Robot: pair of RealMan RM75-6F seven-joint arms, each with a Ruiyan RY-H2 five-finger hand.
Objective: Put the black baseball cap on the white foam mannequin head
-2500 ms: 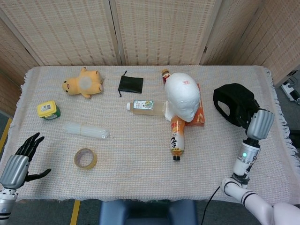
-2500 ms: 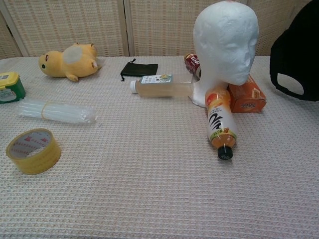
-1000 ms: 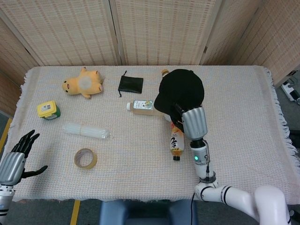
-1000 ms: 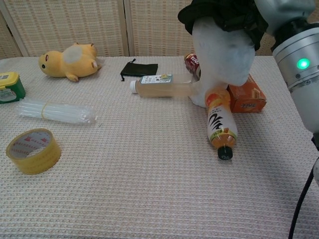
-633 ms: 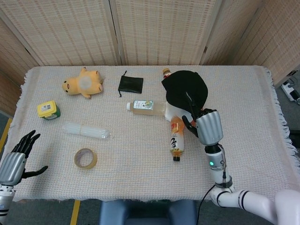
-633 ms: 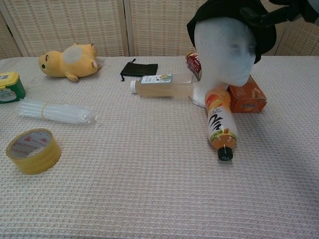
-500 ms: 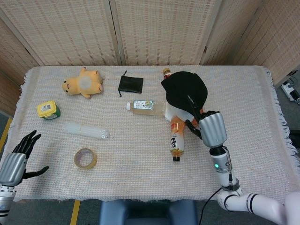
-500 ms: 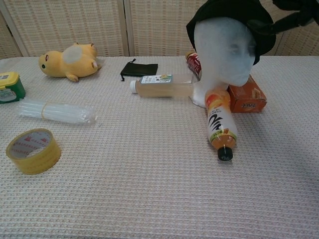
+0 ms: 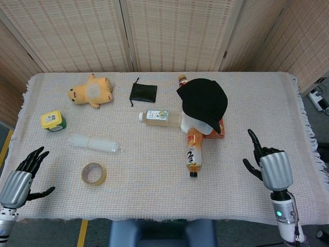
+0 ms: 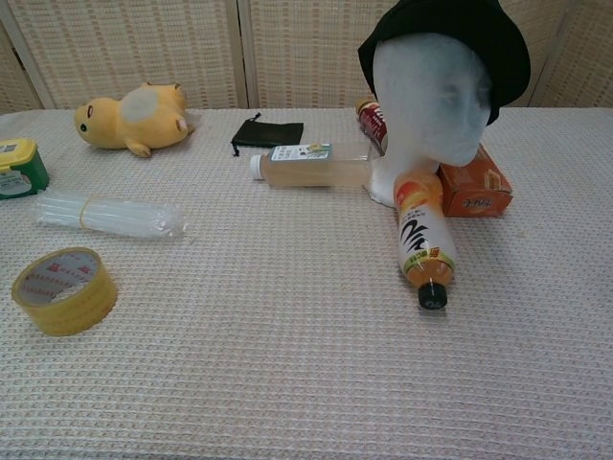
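Observation:
The black baseball cap (image 9: 203, 100) (image 10: 450, 24) sits on top of the white foam mannequin head (image 10: 431, 101), whose face shows below the brim in the chest view; from the head view only a sliver of white foam (image 9: 198, 123) shows under the cap. My right hand (image 9: 268, 163) is near the table's front right edge, well clear of the cap, index finger and thumb extended, other fingers curled, and holding nothing. My left hand (image 9: 23, 174) hovers at the front left corner, fingers apart and empty. Neither hand shows in the chest view.
An orange juice bottle (image 9: 194, 150) lies in front of the mannequin, a pale drink bottle (image 9: 159, 117) to its left, an orange box (image 10: 474, 190) at its right. Tape roll (image 9: 94, 174), plastic tube bundle (image 9: 95, 143), green tin (image 9: 53, 121), yellow plush (image 9: 91, 91) and black pouch (image 9: 143, 92) lie leftward.
My right hand let go of the cap and drew back toward the front right edge. The cap stays on the mannequin head. The left hand barely moved.

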